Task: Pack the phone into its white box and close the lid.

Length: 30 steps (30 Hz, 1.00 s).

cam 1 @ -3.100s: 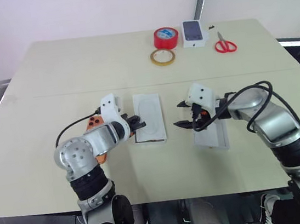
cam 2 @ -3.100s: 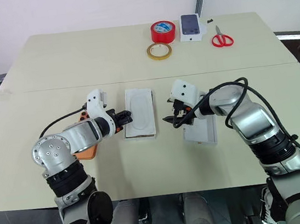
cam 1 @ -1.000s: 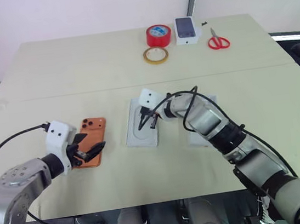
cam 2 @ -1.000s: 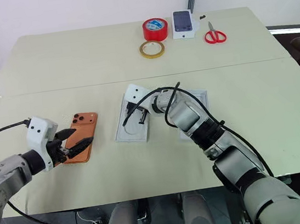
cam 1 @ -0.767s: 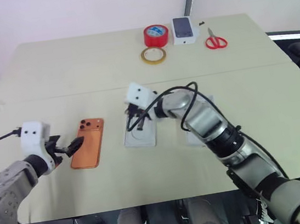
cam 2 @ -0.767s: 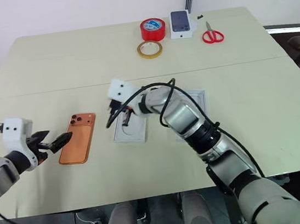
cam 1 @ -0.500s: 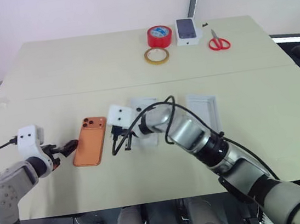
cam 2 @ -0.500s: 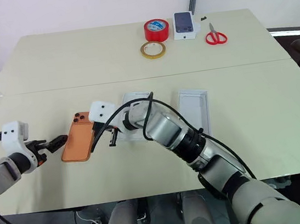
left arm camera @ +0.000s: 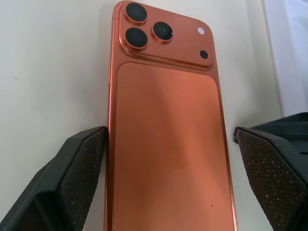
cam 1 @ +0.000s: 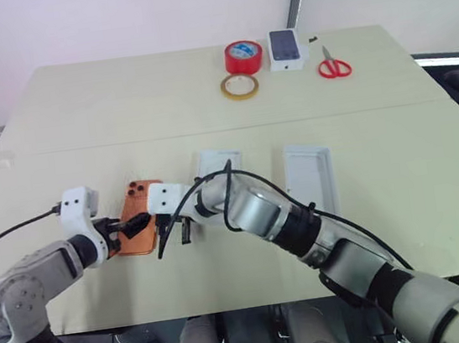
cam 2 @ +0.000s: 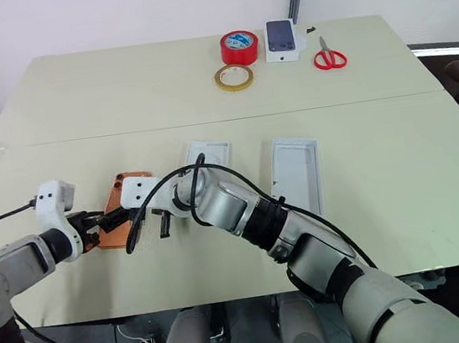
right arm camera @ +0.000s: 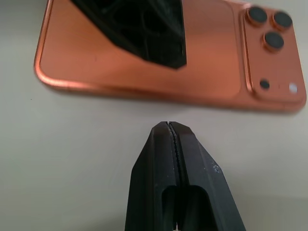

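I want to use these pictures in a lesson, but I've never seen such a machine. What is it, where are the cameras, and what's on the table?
It is a humanoid robot with two arms. Two pictures come from its head, looking down; two from cameras on its wrists. On the table lie an orange phone, back up, the white box and its lid. At the far edge: two tape rolls, scissors, a small printed box. The left gripper stands open, one finger on each side of the phone. The right gripper is shut, beside the phone. Nothing is held.

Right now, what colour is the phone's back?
Orange with a coppery sheen, the phone showing dark lenses; clearest in the left wrist view.
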Each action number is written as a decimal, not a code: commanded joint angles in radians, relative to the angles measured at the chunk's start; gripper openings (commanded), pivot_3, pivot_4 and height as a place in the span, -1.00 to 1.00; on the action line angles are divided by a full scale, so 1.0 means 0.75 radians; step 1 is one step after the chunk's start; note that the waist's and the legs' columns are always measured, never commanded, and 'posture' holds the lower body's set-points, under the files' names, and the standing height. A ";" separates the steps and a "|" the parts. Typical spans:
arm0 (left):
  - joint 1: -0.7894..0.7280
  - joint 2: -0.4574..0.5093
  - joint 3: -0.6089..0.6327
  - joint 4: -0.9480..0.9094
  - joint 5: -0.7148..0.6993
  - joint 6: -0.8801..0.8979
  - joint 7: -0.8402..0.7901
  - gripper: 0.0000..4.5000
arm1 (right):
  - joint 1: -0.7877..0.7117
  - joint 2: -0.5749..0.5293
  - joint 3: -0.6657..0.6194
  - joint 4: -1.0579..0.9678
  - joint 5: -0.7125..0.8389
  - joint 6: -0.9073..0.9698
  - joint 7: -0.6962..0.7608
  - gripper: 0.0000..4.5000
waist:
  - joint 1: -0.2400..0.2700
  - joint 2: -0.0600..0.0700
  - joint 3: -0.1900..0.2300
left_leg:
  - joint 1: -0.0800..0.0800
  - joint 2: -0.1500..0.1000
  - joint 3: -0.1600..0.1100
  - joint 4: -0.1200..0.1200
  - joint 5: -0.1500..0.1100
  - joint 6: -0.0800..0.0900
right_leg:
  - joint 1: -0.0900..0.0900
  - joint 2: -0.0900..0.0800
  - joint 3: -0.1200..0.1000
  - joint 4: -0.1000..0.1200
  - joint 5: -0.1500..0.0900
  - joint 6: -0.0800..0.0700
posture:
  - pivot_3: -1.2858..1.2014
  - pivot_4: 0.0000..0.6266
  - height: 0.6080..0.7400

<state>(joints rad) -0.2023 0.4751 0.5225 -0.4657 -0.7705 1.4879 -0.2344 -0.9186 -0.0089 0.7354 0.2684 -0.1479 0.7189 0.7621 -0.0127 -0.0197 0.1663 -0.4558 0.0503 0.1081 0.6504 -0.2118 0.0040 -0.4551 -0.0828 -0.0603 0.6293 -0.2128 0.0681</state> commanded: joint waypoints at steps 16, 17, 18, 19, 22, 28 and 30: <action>-0.143 -0.196 0.138 0.086 -0.144 0.169 0.032 0.98 | 0.005 -0.018 -0.035 -0.020 -0.064 -0.066 0.033 -1.00 | 0.001 0.000 0.000 | 0.016 -0.001 -0.004 -0.004 -0.003 -0.003 | 0.017 -0.001 -0.003 -0.006 -0.001 0.000 | 0.03 -0.52 1.00; -0.143 -0.195 0.144 0.090 -0.154 0.169 0.036 0.98 | 0.009 -0.018 -0.033 -0.024 -0.066 -0.067 0.034 -1.00 | 0.000 0.000 0.000 | 0.016 -0.001 -0.004 -0.004 -0.003 -0.003 | 0.017 -0.001 -0.003 -0.006 -0.001 0.000 | 0.03 -0.52 1.00; -0.141 -0.190 0.140 0.090 -0.161 0.169 0.039 0.98 | 0.012 -0.019 -0.030 -0.026 -0.067 -0.069 0.038 -1.00 | 0.000 0.000 0.000 | 0.016 -0.001 -0.004 -0.004 -0.003 -0.003 | 0.017 -0.001 -0.003 -0.006 -0.001 0.000 | 0.03 -0.52 1.00; -0.139 -0.185 0.137 0.090 -0.167 0.169 0.043 0.98 | 0.014 -0.019 -0.029 -0.027 -0.069 -0.071 0.040 -1.00 | 0.000 0.000 0.000 | 0.016 -0.001 -0.004 -0.004 -0.003 -0.003 | 0.017 -0.002 -0.003 -0.006 -0.001 0.000 | 0.03 -0.52 1.00; -0.137 -0.196 0.132 0.079 -0.202 0.169 0.058 0.98 | 0.018 -0.019 -0.021 -0.028 -0.080 -0.080 0.047 -1.00 | 0.000 0.000 0.000 | 0.016 -0.001 -0.004 -0.004 -0.003 -0.003 | 0.017 -0.002 -0.003 -0.006 -0.001 0.000 | 0.03 -0.52 1.00; -0.158 -0.220 0.131 0.065 -0.273 0.169 0.102 0.98 | 0.025 -0.016 -0.020 -0.026 -0.102 -0.096 0.056 -1.00 | -0.001 0.000 0.000 | 0.016 -0.001 -0.004 -0.005 -0.003 -0.004 | 0.016 -0.006 -0.003 -0.006 -0.001 0.000 | 0.03 -0.52 1.00; -0.171 -0.224 0.139 0.067 -0.308 0.169 0.122 0.98 | 0.026 -0.017 -0.020 -0.028 -0.106 -0.096 0.060 -1.00 | -0.005 -0.001 0.000 | 0.016 -0.001 -0.004 -0.005 -0.003 -0.004 | 0.016 -0.007 -0.003 -0.006 -0.001 0.000 | 0.03 -0.52 1.00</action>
<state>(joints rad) -0.3076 0.3074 0.6324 -0.3949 -0.9450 1.6058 -0.1446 -0.9042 -0.0384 0.7109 0.2762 -0.2241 0.6642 0.7999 -0.0166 -0.0201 0.1664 -0.4440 0.0496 0.1052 0.6464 -0.2141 0.0012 -0.4434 -0.0876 -0.0621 0.6246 -0.2135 0.0677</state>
